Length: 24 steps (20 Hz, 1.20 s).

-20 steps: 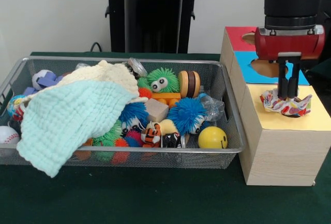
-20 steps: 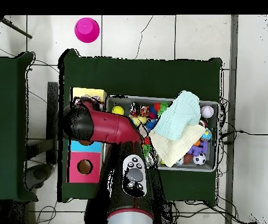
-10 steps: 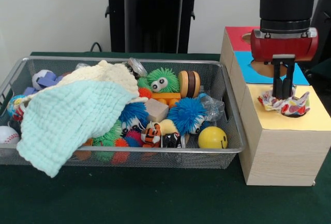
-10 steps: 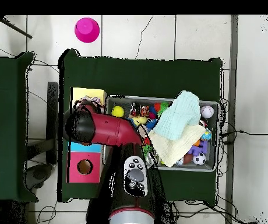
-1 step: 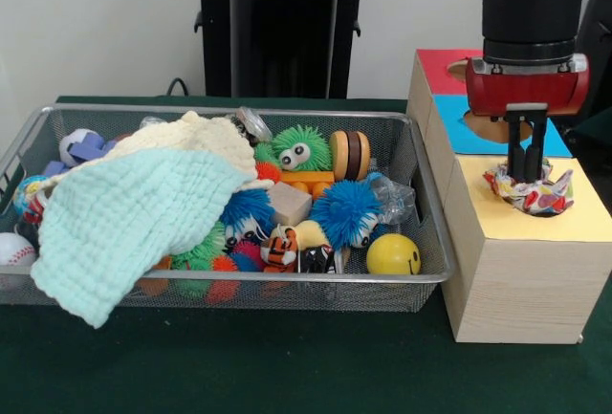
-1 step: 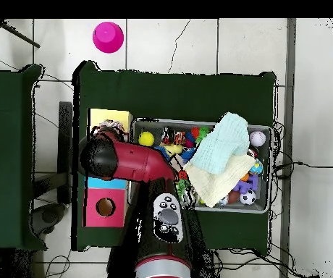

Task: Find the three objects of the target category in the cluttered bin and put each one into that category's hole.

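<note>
Gripper: the gripper (image 5: 527,167) hangs over the yellow panel (image 5: 574,223) of the wooden box (image 5: 521,285), its fingers pinched on a multicoloured scrunchie (image 5: 529,191) that rests bunched on the panel.
Near risk: the fabric spreads wider than the fingers, so on release it may catch on the hole's rim and stay on top.
Bin: the wire bin (image 5: 421,185) to the left holds a mint cloth (image 5: 124,228) that covers much of the clutter and may hide remaining targets.
Far risk: the blue panel (image 5: 459,118) and red panel (image 5: 438,67) lie behind; a drift that way means the wrong hole.
</note>
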### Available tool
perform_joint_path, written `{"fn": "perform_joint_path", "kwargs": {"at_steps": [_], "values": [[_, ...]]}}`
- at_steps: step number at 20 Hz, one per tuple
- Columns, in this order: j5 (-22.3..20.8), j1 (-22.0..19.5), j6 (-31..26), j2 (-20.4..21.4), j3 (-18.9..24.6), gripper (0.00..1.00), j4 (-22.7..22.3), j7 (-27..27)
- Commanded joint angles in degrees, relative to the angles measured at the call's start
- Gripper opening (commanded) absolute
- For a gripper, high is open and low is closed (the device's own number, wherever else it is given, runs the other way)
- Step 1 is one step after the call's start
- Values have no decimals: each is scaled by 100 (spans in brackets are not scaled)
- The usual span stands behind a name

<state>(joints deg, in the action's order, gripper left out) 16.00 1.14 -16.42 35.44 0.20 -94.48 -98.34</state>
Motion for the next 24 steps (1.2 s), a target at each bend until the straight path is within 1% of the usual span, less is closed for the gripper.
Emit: {"fn": "perform_joint_path", "kwargs": {"at_steps": [1,8,13,16,18,20,22,24], "values": [[466,-200,-547,-176,594,0,-417,-1286],[836,-304,-484,-40,824,0,-533,-1299],[868,-303,-334,-88,849,0,-551,-1216],[814,-295,-270,-187,799,0,-472,-1122],[697,-233,-221,-280,677,0,-400,-1052],[533,-211,42,-410,612,0,-383,-958],[422,-205,168,-471,570,0,-389,-887],[346,-74,44,-534,378,0,-273,-853]]}}
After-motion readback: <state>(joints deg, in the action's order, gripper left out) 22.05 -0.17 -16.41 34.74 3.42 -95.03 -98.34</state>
